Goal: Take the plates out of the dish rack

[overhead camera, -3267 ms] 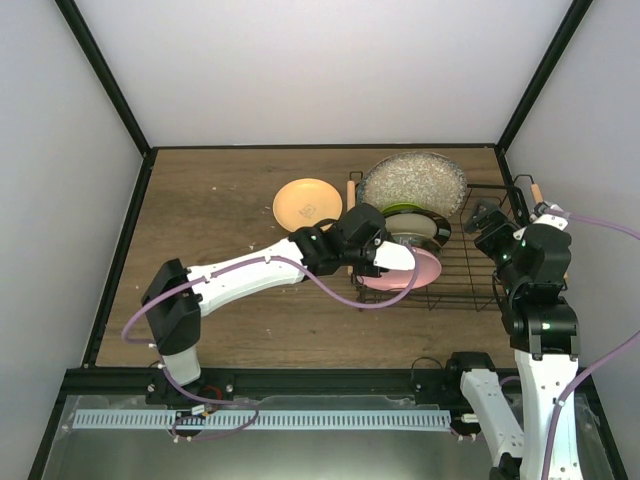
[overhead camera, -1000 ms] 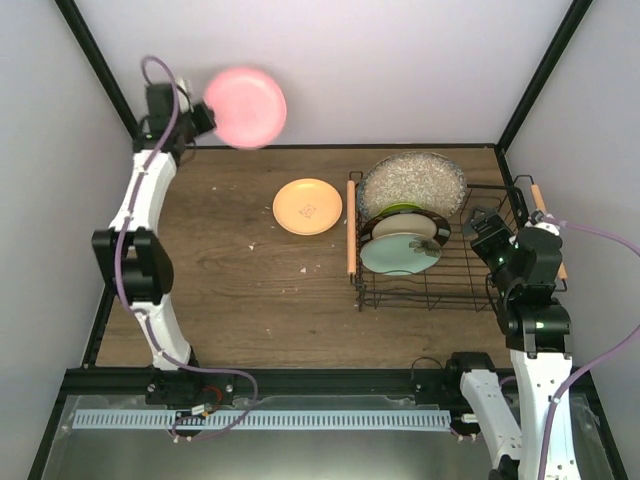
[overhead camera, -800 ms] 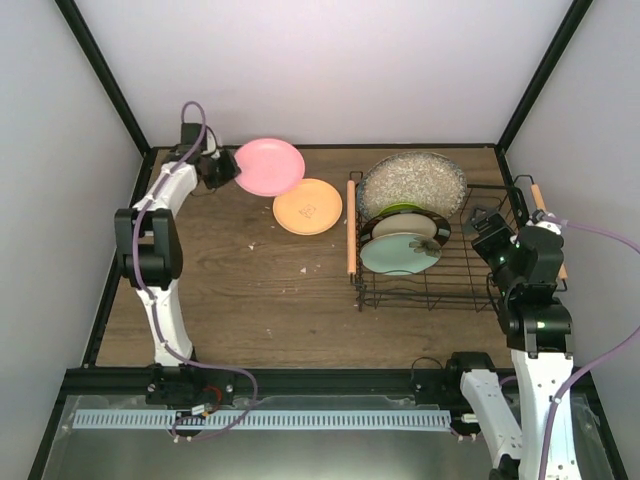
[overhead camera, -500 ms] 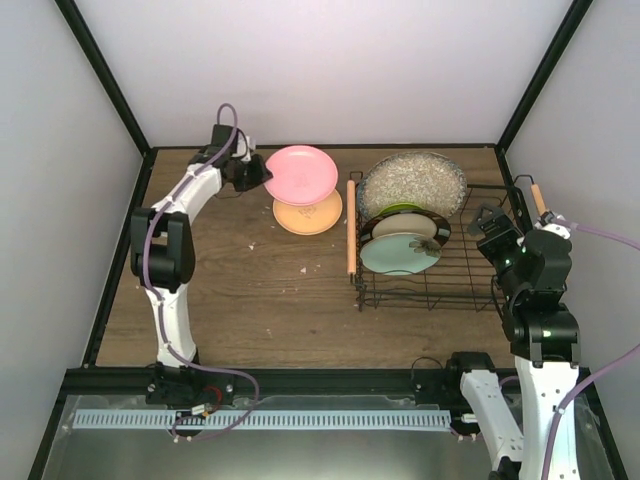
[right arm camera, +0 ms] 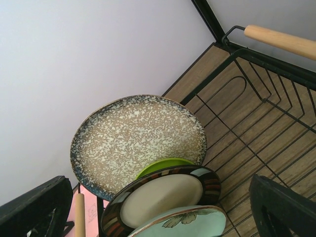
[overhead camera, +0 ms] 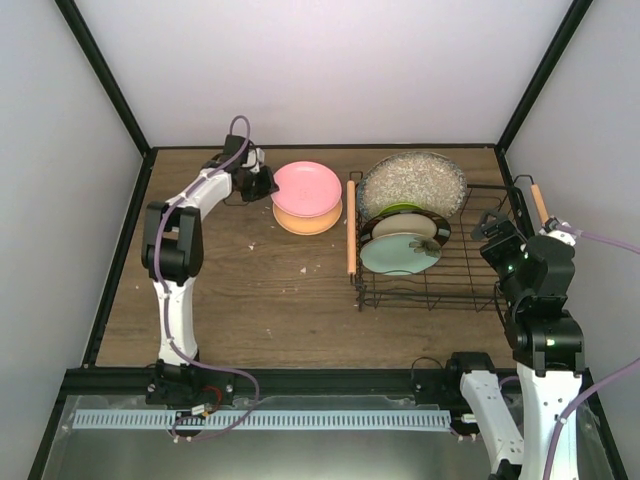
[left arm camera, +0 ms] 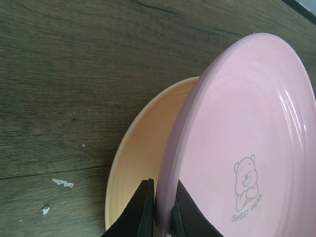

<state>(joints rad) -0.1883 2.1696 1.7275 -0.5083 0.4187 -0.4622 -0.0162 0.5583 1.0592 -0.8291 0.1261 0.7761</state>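
Found the left gripper [overhead camera: 262,183] clamped tight on the rim of the pink plate [overhead camera: 308,182], with a dark finger [left arm camera: 142,210] pressed to each face of that rim. Saw the pink plate held tilted over the pale orange plate [overhead camera: 305,223], covering most of it, toward the far edge of the table [overhead camera: 220,290] and just left of the dish rack [overhead camera: 455,292]. Could not judge contact between the two.

Read on the pink plate's face, in the left wrist view, a small line drawing of a bear above the word "SWEET" and a second word, either "DEAR" or "BEAR".

Counted four plates standing on edge in the left part of the dish rack. From the far end:
- the large speckled grey plate [right arm camera: 133,133]
- the lime green plate [right arm camera: 160,165], mostly hidden
- the cream plate [right arm camera: 158,195] with a dark brown rim
- nearest, the mint plate [right arm camera: 187,222] with a flower

Noted one light wooden handle [overhead camera: 350,240] along the rack's left side and another along its right.

Saw the right gripper [overhead camera: 492,228] hovering over the rack's right side, with jaws spread wide, gripping nothing and facing the standing plates.
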